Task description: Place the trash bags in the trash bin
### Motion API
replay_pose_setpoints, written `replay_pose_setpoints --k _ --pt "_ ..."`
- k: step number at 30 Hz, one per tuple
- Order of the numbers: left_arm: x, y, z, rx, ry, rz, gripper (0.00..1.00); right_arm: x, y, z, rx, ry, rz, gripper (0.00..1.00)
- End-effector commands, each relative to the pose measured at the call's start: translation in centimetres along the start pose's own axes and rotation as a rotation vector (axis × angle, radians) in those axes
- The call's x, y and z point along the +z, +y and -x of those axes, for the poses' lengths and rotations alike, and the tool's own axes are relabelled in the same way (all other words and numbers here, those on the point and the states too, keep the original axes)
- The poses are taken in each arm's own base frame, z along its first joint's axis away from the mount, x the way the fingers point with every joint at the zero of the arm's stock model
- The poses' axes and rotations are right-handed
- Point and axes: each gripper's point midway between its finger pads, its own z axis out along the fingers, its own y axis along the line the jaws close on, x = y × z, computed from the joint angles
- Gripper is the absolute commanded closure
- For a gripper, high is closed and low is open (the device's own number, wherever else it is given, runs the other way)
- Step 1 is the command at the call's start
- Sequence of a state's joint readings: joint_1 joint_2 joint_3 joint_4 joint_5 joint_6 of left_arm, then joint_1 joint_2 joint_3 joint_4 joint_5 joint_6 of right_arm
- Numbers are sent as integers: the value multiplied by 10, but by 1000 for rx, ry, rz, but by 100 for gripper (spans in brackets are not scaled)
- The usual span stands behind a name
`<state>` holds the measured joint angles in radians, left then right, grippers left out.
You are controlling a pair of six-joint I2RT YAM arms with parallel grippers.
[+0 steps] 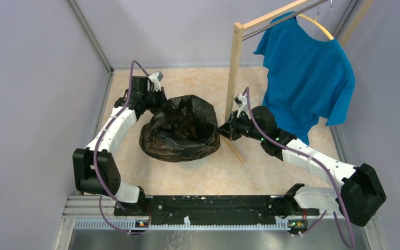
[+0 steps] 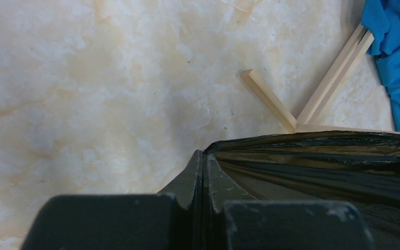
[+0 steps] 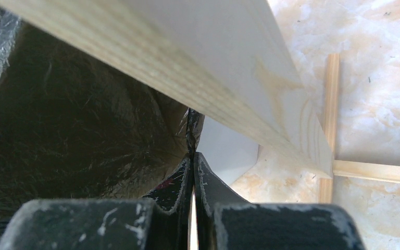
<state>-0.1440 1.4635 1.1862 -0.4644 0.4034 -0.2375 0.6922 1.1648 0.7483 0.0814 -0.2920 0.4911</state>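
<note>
The black glossy trash bag (image 1: 179,130) hangs over the trash bin, its mouth held open and stretched between my two grippers. My left gripper (image 1: 153,100) is shut on the bag's far left rim; in the left wrist view the jaws (image 2: 203,157) are pressed together on the rim of the bag (image 2: 317,166). My right gripper (image 1: 223,130) is shut on the right rim, next to the rack post; its jaws (image 3: 192,156) pinch a fold of the bag (image 3: 73,120). A white faceted face of the trash bin (image 3: 226,151) shows just beyond them. In the top view the bin is hidden under the bag.
A wooden rack post (image 1: 233,67) stands right beside my right gripper and fills the top of the right wrist view (image 3: 187,57). Its floor feet (image 2: 271,99) (image 3: 330,104) lie close by. A blue shirt (image 1: 307,78) hangs on the rack at right. Grey walls enclose both sides.
</note>
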Motion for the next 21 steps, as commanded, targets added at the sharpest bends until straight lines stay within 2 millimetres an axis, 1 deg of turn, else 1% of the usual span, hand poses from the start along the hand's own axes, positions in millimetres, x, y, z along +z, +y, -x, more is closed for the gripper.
replay_pose_setpoints --k 1,2,4,5,7,8,9,10,11,13,15,18,21 --pt "-24 5 9 -2 -60 61 94 -3 6 22 -47 -82 -3 100" --pt "-31 7 10 -1 -70 90 86 -1 4 18 -43 -74 -6 100" --pt "-51 13 13 -2 -92 162 69 2 2 10 -30 -53 5 100" --pt "-64 15 16 -2 -123 205 61 2 3 8 -28 -51 14 100" --pt "-95 22 21 -16 -200 308 42 0 5 9 -31 -57 18 100" --pt "-110 24 21 -27 -239 349 34 -1 5 11 -38 -63 14 100" --pt "-127 31 21 -44 -288 417 28 -3 5 14 -48 -70 11 100" --pt "-145 36 21 -67 -347 468 23 -3 6 17 -58 -74 10 100" --pt "-162 40 19 -88 -398 518 19 -4 8 19 -68 -75 13 100" --pt "-193 46 10 -147 -479 595 16 -4 9 20 -79 -69 18 100" --pt "-214 44 -2 -195 -525 605 14 -4 11 20 -86 -63 29 100" --pt "-226 33 -24 -246 -535 548 8 -2 12 16 -79 -48 44 100" --pt "-233 24 -43 -290 -523 501 9 -1 13 13 -68 -39 54 100"
